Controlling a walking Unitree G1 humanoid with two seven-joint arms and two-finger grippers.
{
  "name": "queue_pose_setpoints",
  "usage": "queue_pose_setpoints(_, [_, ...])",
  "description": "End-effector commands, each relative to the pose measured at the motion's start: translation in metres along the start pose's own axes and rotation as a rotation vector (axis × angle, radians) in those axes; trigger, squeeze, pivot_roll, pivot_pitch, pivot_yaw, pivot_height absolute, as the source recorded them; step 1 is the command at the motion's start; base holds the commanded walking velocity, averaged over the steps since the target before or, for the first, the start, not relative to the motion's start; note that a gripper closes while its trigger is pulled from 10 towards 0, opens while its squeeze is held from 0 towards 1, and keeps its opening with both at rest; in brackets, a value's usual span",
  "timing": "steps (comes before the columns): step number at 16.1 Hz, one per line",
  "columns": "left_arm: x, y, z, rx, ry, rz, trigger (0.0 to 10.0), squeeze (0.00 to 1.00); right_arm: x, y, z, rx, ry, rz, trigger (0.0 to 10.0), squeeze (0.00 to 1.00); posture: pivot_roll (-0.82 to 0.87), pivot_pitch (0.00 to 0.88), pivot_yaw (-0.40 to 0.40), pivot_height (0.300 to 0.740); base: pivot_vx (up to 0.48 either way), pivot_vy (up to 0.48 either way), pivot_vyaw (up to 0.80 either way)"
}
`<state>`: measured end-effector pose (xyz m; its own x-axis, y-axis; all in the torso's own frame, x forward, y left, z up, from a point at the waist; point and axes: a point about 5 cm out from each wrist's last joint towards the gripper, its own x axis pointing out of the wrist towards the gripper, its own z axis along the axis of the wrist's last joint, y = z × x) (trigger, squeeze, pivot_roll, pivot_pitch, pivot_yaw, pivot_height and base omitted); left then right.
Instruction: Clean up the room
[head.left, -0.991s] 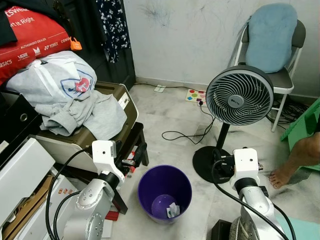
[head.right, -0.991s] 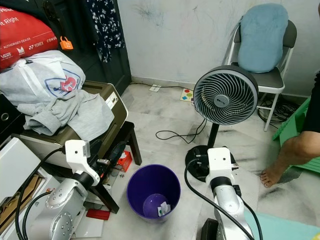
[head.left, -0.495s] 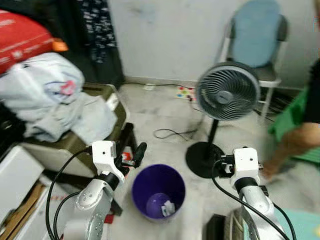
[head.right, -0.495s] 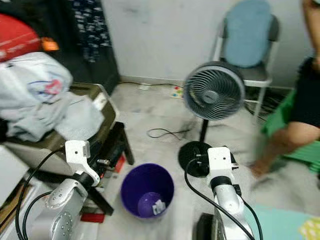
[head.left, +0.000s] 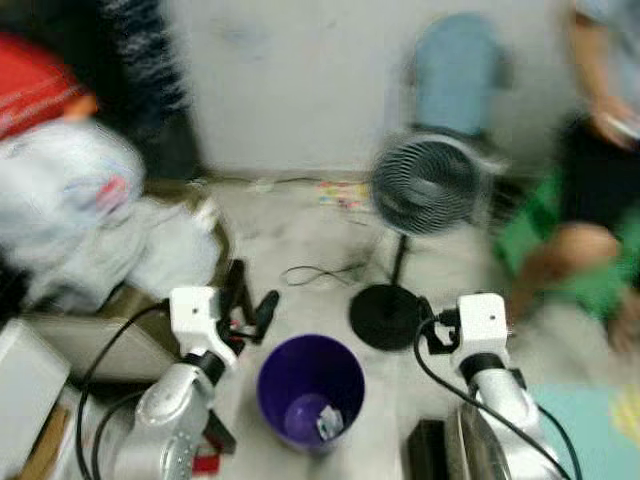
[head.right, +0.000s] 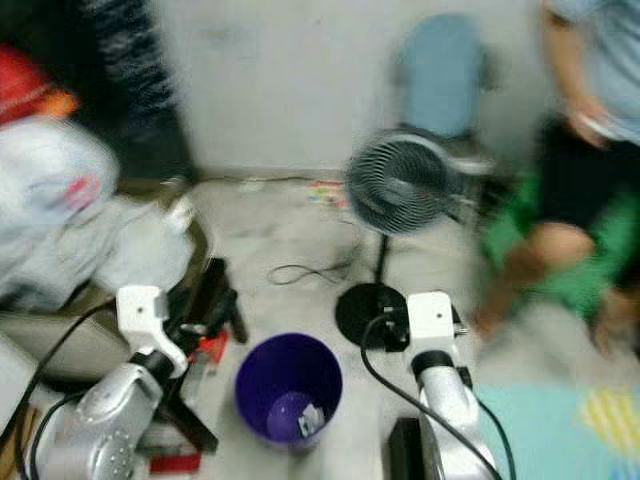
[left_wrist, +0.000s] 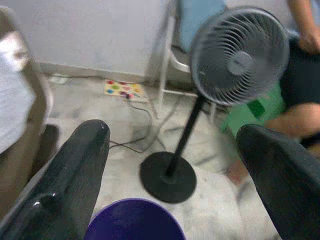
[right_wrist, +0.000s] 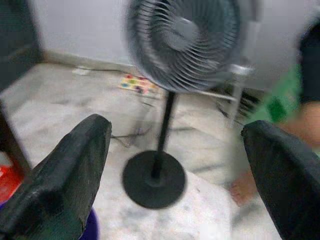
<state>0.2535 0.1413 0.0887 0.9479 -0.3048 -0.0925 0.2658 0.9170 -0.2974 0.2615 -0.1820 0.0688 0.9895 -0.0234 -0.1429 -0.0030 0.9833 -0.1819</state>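
Between tools: purple bin, paper scrap inside.
Left tool: wide, empty.
Right tool: wide, facing fan.

I can read no text, label, brand or number anywhere. The head views are too blurred for any lettering.

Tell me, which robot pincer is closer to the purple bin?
The left pincer. It hovers right beside the purple bin's rim, while the right pincer sits by the fan's base.
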Motion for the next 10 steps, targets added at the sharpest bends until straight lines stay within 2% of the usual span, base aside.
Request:
queue_pose_setpoints(1, [0.0023, -0.0063, 0.0001, -0.008, -0.004, -0.023, 10.0, 0.00, -0.0017, -0.0043, -0.0046, 0.008, 0.022, -0.015, 10.0, 0.00, -0.14, 0.000, 0.078, 0.740, 0.000, 0.000, -0.55])
queue_pose_setpoints(10, [0.0023, -0.0070, 0.0002, -0.018, -0.007, -0.034, 10.0, 0.00, -0.0005, -0.0040, -0.0044, 0.008, 0.020, -0.011, 10.0, 0.00, -0.14, 0.000, 0.077, 0.740, 0.000, 0.000, 0.00])
